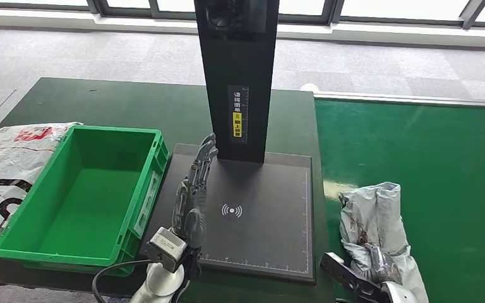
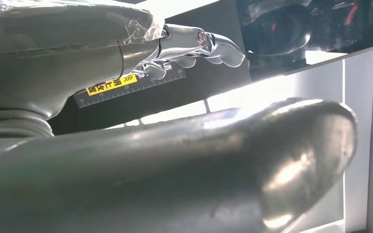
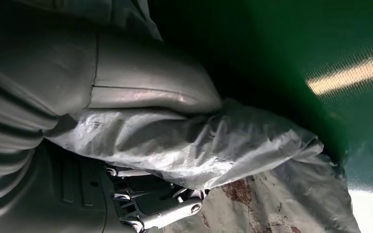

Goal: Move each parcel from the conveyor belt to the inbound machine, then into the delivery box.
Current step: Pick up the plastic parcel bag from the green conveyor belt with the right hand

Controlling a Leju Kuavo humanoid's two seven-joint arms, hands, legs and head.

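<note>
One grey parcel point(image 1: 372, 221) lies on the green conveyor belt point(image 1: 429, 164), with the right hand point(image 1: 372, 262) gripping a fold of its plastic.
The left hand point(image 1: 194, 189), empty with fingers outstretched, is raised above the inbound machine point(image 1: 271, 214); beside it sits one green delivery box point(image 1: 82, 196). The machine's black post point(image 1: 237, 76) carries a yellow label; its writing asks for the waybill to be placed face up.

A parcel-sorting station in an office-like hall is shown: a green conveyor belt point(image 1: 417, 164), a black inbound machine point(image 1: 259, 214) with a scanning column, a green delivery box point(image 1: 88, 252), grey carpet and a window row point(image 1: 366, 12) are seen.
</note>
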